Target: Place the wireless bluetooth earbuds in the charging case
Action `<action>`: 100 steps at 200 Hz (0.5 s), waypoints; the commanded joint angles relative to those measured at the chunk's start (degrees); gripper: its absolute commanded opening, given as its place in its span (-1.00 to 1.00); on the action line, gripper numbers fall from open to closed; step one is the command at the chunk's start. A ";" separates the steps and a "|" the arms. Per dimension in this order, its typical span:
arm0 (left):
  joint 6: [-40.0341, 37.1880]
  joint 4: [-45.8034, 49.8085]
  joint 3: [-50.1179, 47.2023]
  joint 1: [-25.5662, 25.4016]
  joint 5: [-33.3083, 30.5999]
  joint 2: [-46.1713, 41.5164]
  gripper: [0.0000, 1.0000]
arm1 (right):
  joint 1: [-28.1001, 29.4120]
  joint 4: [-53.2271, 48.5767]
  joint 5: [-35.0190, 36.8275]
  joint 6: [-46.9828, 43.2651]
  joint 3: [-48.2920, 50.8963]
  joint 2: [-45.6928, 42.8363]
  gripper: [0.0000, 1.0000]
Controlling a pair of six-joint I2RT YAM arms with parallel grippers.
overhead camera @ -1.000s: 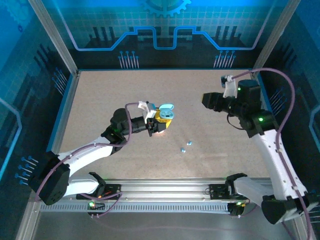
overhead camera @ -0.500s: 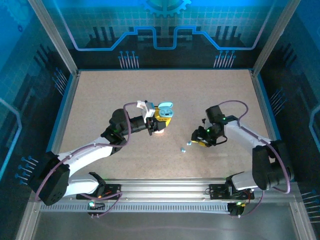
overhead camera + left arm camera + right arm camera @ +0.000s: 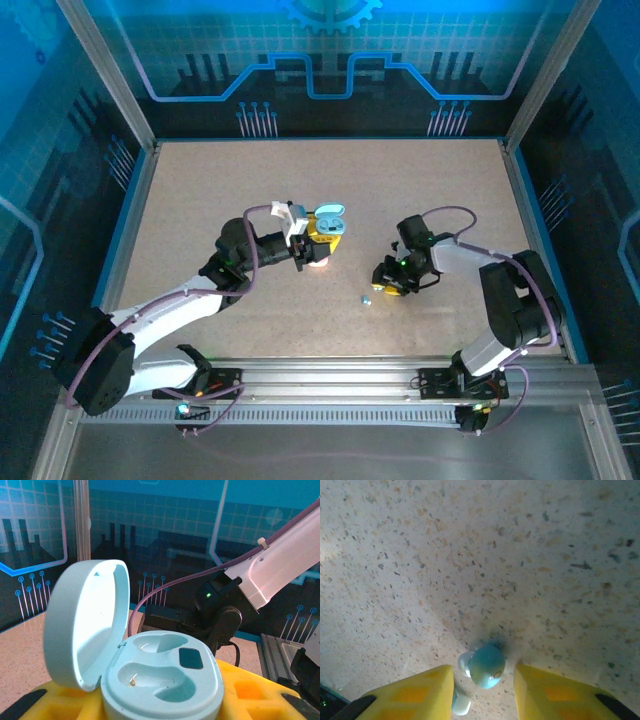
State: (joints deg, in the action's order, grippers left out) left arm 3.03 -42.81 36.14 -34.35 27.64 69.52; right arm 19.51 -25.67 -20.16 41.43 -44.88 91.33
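My left gripper (image 3: 313, 250) is shut on the teal charging case (image 3: 328, 226). In the left wrist view the case (image 3: 165, 680) sits between the yellow fingers (image 3: 260, 695) with its lid (image 3: 85, 620) swung open, and both sockets are empty. My right gripper (image 3: 386, 282) is low over the table, right of the case. Its yellow fingers (image 3: 410, 692) stand open either side of a teal earbud (image 3: 486, 666) lying on the table, not touching it. A second pale teal earbud (image 3: 461, 705) lies partly behind the left finger; from above it is a small dot (image 3: 365, 298).
The speckled tabletop (image 3: 200, 200) is fenced by a metal frame with blue panels. The right arm's body and cable (image 3: 220, 615) rise just behind the case in the left wrist view. The metal rail (image 3: 330, 375) runs along the near edge.
The right arm has come down from high above the table over the earbuds. The left arm and the case have stayed put.
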 commanded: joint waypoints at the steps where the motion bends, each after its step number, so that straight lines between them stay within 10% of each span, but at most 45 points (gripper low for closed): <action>1: -0.92 -0.16 -0.02 -0.10 -0.36 -1.48 -0.41 | 0.90 1.76 -0.83 1.02 -0.12 0.89 -0.28; 100: -0.55 0.31 0.31 -0.09 0.08 -1.35 -0.41 | 2.20 3.43 -2.82 -0.34 -2.14 1.20 -0.38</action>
State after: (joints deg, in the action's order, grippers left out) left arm 2.94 -42.28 36.14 -34.35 27.64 69.45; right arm 20.71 -23.00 -21.58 41.78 -45.21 91.48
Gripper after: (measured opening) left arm 0.390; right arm 0.303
